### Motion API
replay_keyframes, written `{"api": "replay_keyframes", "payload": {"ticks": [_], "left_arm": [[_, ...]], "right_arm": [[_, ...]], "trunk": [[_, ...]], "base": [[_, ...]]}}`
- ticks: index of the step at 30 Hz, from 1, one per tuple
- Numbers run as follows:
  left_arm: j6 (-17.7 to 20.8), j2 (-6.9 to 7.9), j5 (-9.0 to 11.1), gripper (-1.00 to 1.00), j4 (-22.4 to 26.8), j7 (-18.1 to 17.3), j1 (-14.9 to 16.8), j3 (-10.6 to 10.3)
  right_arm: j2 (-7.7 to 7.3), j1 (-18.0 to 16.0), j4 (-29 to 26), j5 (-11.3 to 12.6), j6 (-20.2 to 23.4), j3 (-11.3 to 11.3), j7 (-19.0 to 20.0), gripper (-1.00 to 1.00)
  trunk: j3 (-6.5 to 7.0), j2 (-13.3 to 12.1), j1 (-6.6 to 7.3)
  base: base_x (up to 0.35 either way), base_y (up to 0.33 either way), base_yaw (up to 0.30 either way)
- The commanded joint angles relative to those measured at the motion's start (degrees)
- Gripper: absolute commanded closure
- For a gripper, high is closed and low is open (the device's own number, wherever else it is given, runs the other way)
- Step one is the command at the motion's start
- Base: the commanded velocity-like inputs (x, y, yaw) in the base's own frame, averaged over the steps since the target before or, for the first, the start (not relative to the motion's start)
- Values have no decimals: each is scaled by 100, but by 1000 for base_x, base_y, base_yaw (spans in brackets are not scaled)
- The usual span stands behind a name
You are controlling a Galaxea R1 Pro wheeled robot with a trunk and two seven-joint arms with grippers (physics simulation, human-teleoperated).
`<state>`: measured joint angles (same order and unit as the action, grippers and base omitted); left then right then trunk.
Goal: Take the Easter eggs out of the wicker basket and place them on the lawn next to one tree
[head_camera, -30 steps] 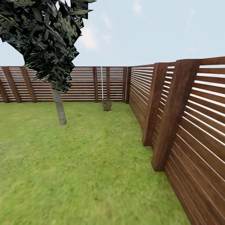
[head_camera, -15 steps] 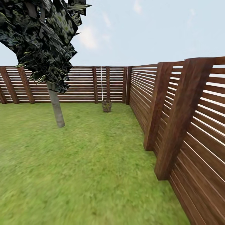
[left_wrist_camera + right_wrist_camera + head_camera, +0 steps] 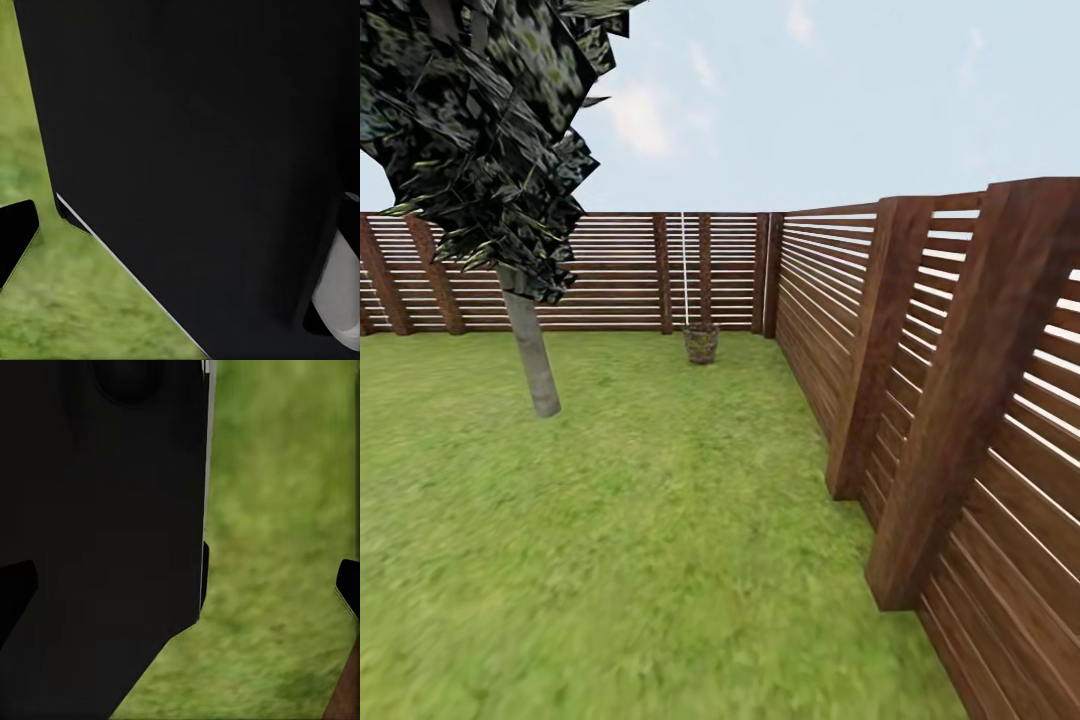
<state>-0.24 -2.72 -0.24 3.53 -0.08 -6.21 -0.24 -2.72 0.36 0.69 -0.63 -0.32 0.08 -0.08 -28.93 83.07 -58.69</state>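
The wicker basket stands far off on the lawn, at the foot of the back fence near the corner. The Easter eggs cannot be made out at this distance. A small leafy tree with a slim grey trunk and dark foliage rises at the left, nearer than the basket. In the left wrist view my left gripper hangs over grass beside my black body, one dark fingertip at the picture's edge. My right gripper is open over grass, its fingertips wide apart and holding nothing.
A brown slatted wooden fence runs close along my right with thick posts leaning out, and joins the back fence at a corner. A thin white gap in the back fence shows behind the basket. Grass stretches ahead and to the left.
The whole view has shifted as I roll forward: the right fence posts loom larger and nearer, and the tree sits further left. The basket stands where it was.
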Motion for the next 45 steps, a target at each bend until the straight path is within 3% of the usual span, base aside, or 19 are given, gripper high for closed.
{"api": "replay_keyframes", "payload": {"ticks": [1, 45], "left_arm": [[-3, 0, -3, -100, 11, -1, -3, -2], [-3, -3, -5, -100, 10, -1, -3, -2]], "right_arm": [[-1, -1, 1, -7, -3, 1, -1, -100], [-1, -1, 1, -1, -3, -8, -1, -100]], "trunk": [[-3, 1, -4], [-3, 1, -4]], "base": [[339, 0, 0], [339, 0, 0]]}}
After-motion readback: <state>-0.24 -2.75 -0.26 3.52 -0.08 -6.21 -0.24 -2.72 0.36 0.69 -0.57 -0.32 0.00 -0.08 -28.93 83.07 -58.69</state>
